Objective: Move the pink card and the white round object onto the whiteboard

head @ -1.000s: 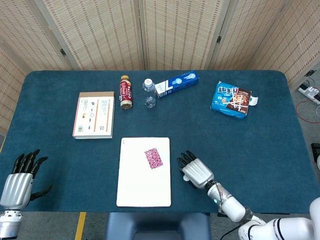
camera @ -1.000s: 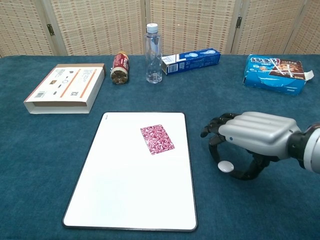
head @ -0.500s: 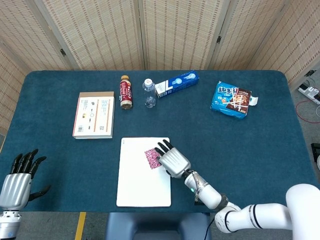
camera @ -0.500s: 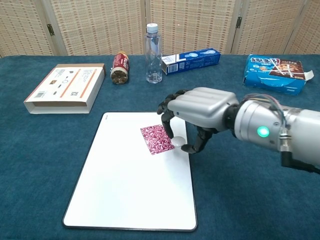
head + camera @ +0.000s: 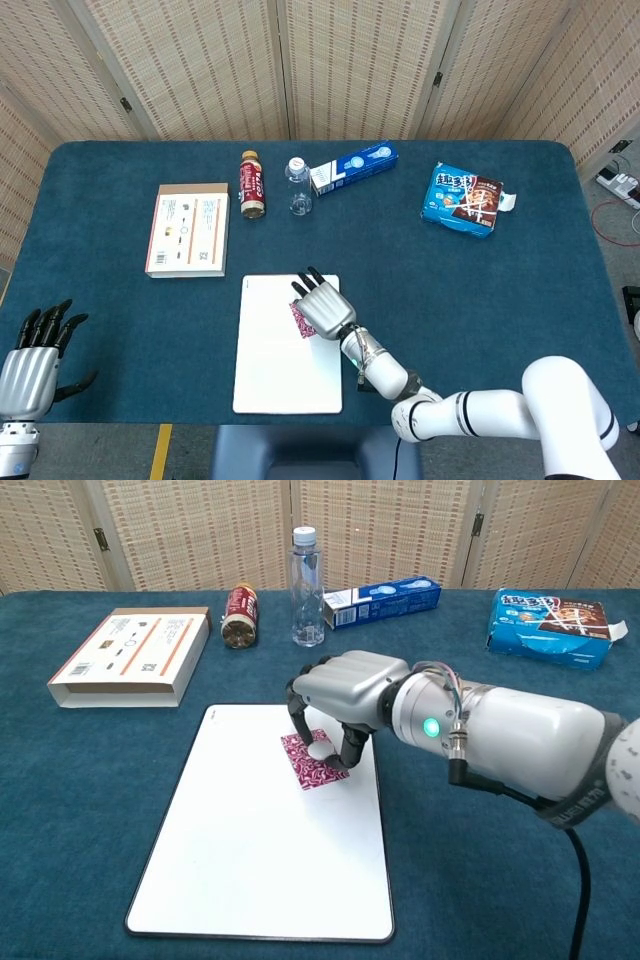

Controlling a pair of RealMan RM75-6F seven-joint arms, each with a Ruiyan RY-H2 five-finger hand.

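The whiteboard [image 5: 250,860] [image 5: 275,370] lies flat near the table's front edge. On its upper right part rests the pink patterned card [image 5: 312,765] [image 5: 298,318]. My right hand [image 5: 340,700] [image 5: 320,305] hovers over the card and pinches the white round object [image 5: 320,748] between thumb and fingers, just above the card. The head view hides the round object under the hand. My left hand [image 5: 35,360] stays at the far left front edge, fingers spread, holding nothing.
At the back stand a brown bottle [image 5: 239,616], a clear water bottle [image 5: 306,585] and a blue box [image 5: 382,601]. A flat white and orange box [image 5: 133,653] lies at the left, a blue snack bag [image 5: 550,627] at the right.
My right hand carried the white round object from the blue cloth right of the board leftward onto the board, ending over the pink card. The left hand stayed put.
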